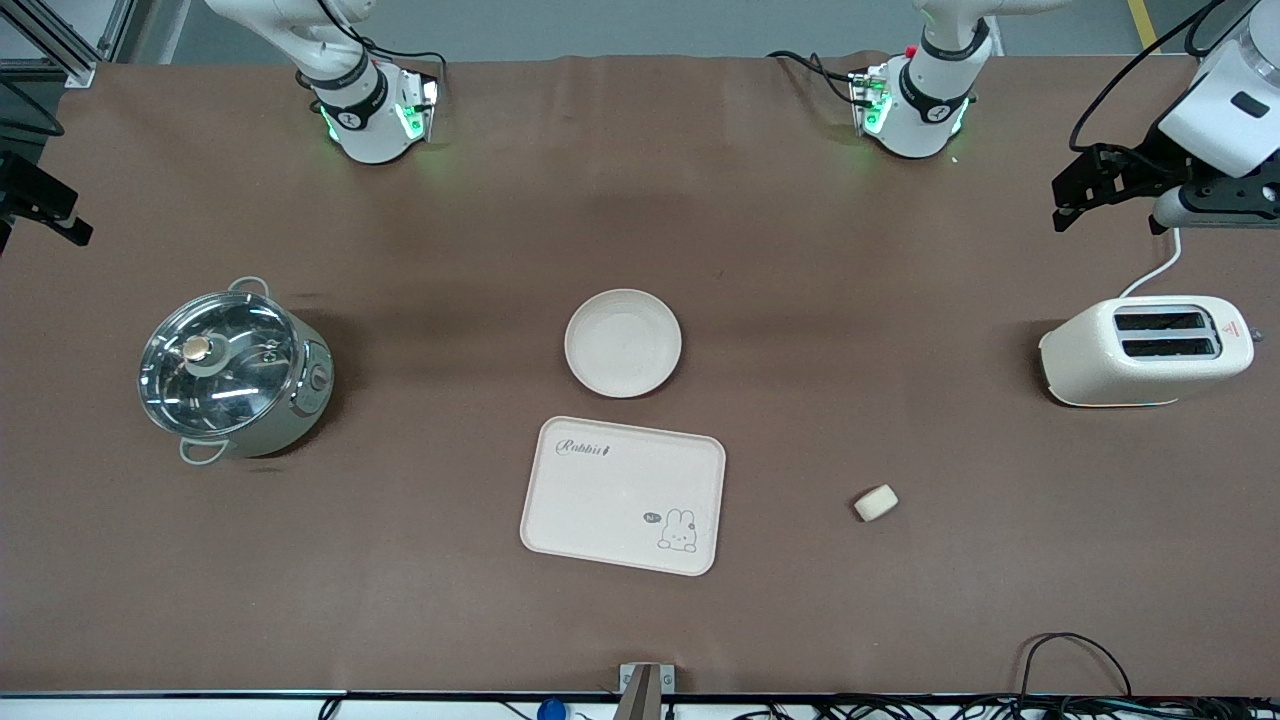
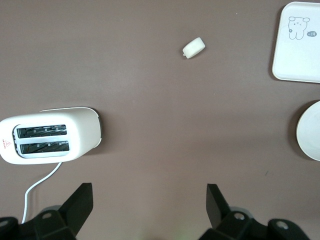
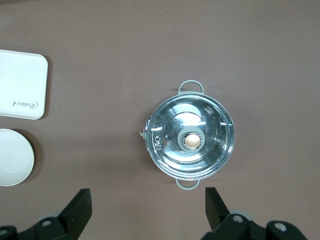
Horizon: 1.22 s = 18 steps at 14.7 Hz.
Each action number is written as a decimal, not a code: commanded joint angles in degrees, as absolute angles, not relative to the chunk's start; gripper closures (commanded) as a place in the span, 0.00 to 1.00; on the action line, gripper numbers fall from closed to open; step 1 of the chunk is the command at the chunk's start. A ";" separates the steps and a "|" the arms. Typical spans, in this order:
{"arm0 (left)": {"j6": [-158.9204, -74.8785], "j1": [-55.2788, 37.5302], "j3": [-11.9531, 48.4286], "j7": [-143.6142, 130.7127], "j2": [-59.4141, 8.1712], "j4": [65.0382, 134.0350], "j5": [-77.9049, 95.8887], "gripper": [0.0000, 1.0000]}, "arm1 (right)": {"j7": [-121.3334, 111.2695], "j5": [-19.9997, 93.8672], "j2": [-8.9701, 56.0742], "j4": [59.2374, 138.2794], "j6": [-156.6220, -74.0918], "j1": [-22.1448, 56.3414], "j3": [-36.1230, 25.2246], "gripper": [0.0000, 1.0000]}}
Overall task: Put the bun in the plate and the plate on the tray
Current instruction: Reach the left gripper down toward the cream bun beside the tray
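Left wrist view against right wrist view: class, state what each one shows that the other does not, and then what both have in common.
Only the left wrist view shows the bun lying on the bare table, the white toaster with its cord, and the open left gripper. Only the right wrist view shows the lidded steel pot and the open right gripper. Both show part of the tray and part of the plate, each cut off at the picture's edge, with the plate empty and off the tray.
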<state>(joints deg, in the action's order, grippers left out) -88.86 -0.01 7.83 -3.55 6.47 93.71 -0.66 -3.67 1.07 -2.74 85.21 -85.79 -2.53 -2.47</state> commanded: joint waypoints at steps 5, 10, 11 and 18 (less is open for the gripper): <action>-87.10 -0.17 7.38 -3.25 1.16 88.25 -0.44 0.00 | -2.90 0.79 -3.78 85.78 -85.96 -2.37 -2.29 0.00; -97.00 -2.28 7.82 -6.31 -10.34 89.73 -0.44 0.00 | -2.90 0.79 -3.87 85.78 -85.52 -2.37 -2.20 0.00; -100.51 -2.63 7.82 -8.33 -12.55 90.52 -0.44 0.00 | -2.90 0.79 -3.87 85.78 -85.52 -2.29 -2.20 0.00; -122.32 -6.32 7.91 -28.01 -29.42 91.23 -0.53 0.00 | -2.90 0.88 -3.87 85.78 -85.87 -2.29 -2.20 0.00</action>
